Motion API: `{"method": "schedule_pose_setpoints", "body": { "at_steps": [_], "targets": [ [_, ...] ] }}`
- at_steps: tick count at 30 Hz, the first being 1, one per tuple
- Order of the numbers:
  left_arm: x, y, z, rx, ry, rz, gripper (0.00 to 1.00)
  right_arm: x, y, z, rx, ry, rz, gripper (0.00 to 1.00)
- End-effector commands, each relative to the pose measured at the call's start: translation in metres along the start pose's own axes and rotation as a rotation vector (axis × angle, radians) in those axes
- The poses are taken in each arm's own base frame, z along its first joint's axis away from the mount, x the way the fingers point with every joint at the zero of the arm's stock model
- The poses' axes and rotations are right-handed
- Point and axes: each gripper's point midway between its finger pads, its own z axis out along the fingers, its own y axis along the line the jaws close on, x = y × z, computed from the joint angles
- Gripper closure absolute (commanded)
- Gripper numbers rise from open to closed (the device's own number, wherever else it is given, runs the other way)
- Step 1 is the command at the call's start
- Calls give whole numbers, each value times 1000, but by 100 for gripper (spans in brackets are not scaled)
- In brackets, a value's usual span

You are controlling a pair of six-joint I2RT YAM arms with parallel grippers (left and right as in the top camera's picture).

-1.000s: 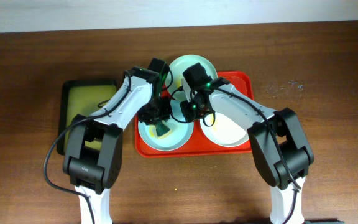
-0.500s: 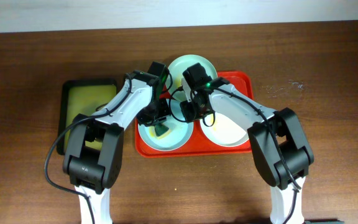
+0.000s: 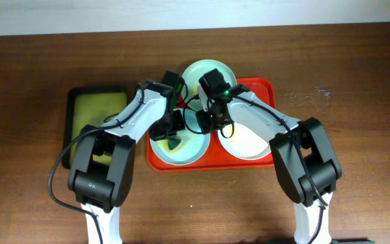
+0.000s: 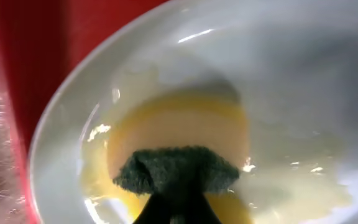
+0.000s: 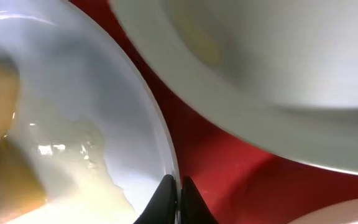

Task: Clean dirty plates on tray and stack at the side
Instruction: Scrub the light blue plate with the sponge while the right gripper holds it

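Note:
The red tray (image 3: 263,87) holds three plates. A pale mint-blue plate (image 3: 181,154) at front left has a yellow smear (image 4: 185,124). My left gripper (image 3: 172,139) is shut on a dark green sponge (image 4: 176,169) and presses it on that smear. My right gripper (image 5: 179,190) is shut on the same plate's right rim (image 5: 166,149). A white plate (image 3: 249,144) lies at front right. Another mint plate (image 3: 208,71) sits on the tray's back edge.
A smaller black-rimmed tray (image 3: 97,108) with a yellow-green inside lies left of the red tray on the brown wooden table (image 3: 357,102). Both arms cross over the middle of the red tray.
My left gripper has slid the sponge a little toward the plate's front left. The right gripper has stayed on the rim.

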Motion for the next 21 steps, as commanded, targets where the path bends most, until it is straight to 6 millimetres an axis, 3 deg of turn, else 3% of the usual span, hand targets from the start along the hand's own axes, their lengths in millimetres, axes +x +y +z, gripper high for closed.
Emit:
{"method": "schedule_pose_setpoints", "body": {
  "at_steps": [1, 3, 5, 8, 11, 12, 18, 21],
  "targets": [
    [-4, 52, 1, -251, -27, 15, 100, 11, 0, 13, 16, 42, -14, 96],
    [-15, 63, -14, -309, -61, 7, 100, 11, 0, 13, 16, 42, -14, 96],
    [-24, 54, -24, -273, -83, 0, 100, 11, 0, 13, 17, 42, -14, 96],
    [-21, 30, -22, -144, -47, -6, 100, 11, 0, 13, 17, 42, -14, 96],
    [-6, -21, -20, 138, 56, 76, 100, 11, 0, 13, 17, 42, -14, 96],
    [-1, -24, -18, 152, 73, 79, 100, 11, 0, 13, 17, 42, -14, 96],
    [27, -23, 18, 171, 135, 92, 100, 10, 0, 13, 16, 38, -15, 96],
    [21, 10, 25, 2, 86, 89, 100, 11, 0, 13, 16, 39, -14, 96]
  ]
}}
